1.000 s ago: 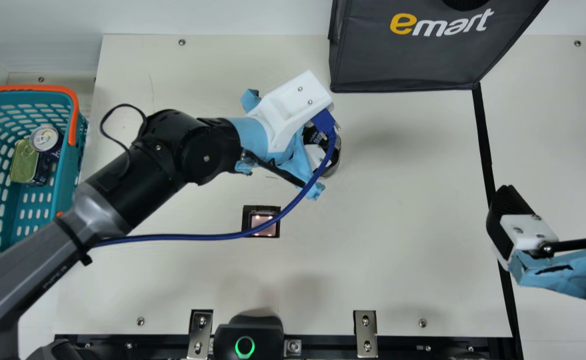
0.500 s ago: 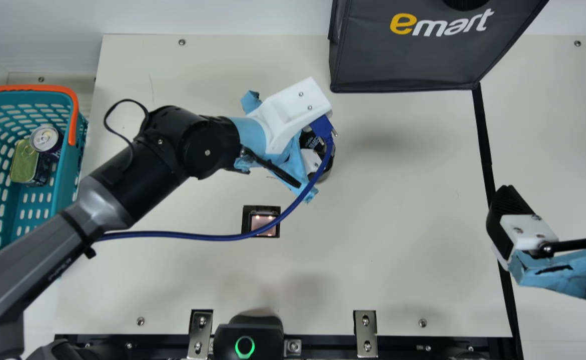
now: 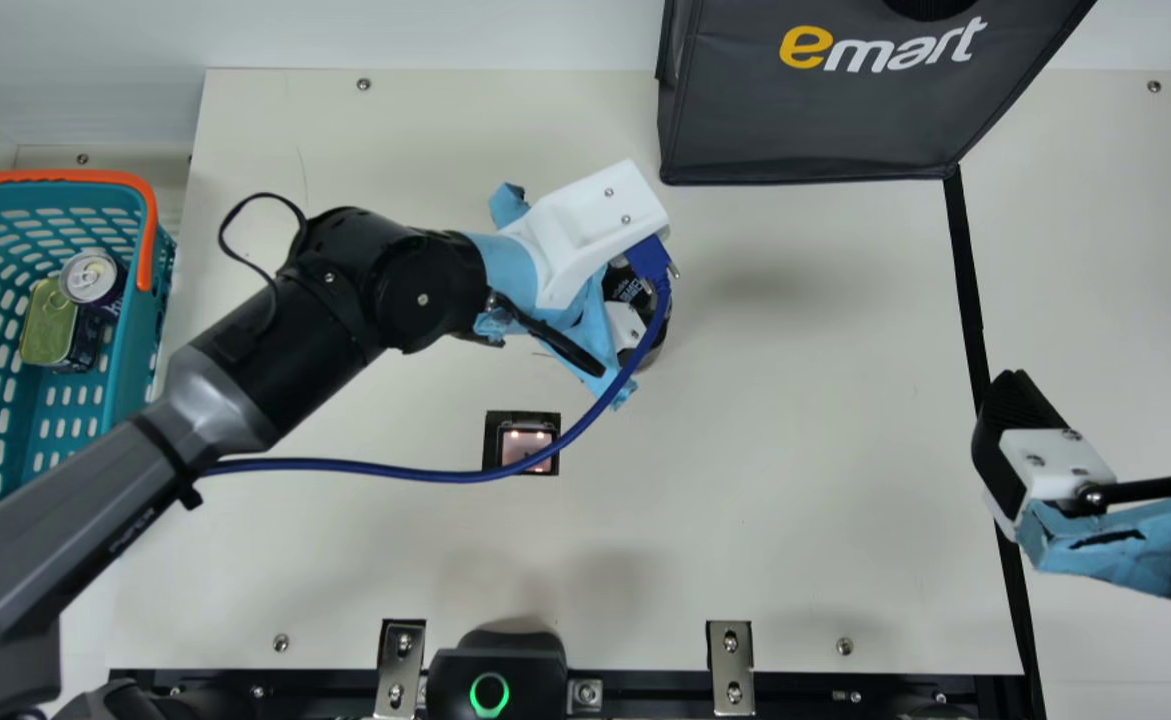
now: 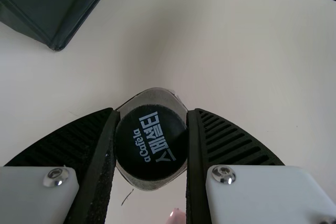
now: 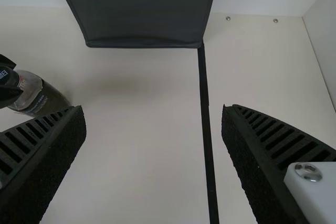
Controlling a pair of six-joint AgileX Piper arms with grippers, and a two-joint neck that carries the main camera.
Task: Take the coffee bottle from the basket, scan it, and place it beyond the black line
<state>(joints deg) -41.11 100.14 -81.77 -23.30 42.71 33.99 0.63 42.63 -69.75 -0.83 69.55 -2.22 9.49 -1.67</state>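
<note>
As left wrist view shows, fingers (image 4: 233, 142) clasp bottle (image 4: 150, 142).

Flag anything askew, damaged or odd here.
In the main view, the blue cable crosses the lit scanner window, partly hiding it from this angle. The light-blue wrap on the left arm looks ragged, with loose flaps.
</note>
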